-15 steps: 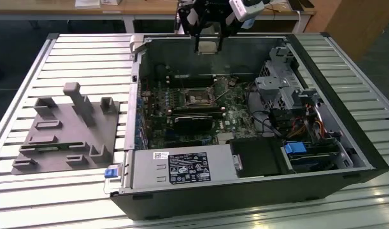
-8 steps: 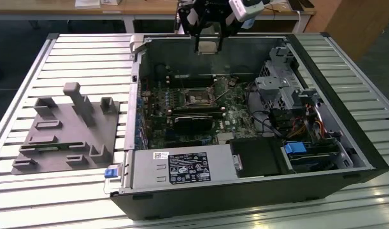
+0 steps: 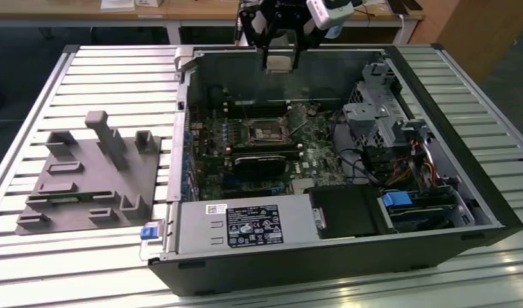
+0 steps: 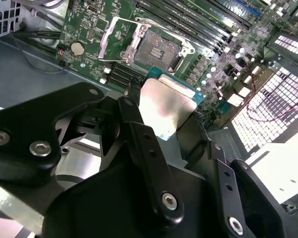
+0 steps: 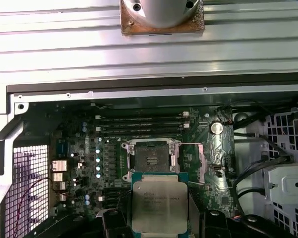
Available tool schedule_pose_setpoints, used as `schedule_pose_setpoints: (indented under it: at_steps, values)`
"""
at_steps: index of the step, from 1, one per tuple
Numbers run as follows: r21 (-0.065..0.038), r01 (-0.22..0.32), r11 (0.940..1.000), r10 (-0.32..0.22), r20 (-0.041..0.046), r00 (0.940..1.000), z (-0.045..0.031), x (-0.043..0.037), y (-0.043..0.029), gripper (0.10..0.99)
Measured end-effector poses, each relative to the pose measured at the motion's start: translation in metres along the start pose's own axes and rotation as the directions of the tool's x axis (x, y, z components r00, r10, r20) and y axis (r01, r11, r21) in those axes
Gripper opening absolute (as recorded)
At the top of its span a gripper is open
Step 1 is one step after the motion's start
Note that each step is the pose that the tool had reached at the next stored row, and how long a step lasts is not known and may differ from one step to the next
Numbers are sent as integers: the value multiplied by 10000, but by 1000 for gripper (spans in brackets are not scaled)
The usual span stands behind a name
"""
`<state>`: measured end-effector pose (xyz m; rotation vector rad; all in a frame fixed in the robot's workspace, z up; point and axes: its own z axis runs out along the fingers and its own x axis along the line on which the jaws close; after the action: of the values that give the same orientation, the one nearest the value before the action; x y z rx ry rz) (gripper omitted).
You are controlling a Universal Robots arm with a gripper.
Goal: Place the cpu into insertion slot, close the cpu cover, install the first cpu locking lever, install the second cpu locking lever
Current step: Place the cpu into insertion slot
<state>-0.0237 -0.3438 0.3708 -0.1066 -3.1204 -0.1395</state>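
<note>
Slatted table [image 3: 107, 77]; cpu [image 5: 159, 202] clamped in end effector [image 4: 165, 115], clear of insertion slot [image 5: 150, 159]

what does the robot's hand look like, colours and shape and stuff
The hand is matte black: jointed bar links pinned with round silver screws, and long flat fingers with small holes. In the exterior view a white and grey camera block sits beside its black wrist.
</note>
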Motion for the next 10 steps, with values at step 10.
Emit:
schedule_pose_setpoints:
  at_steps: [10]
  values:
    - [-2, -420, 9991, 420, 38, 9991, 1, 0, 0, 541]
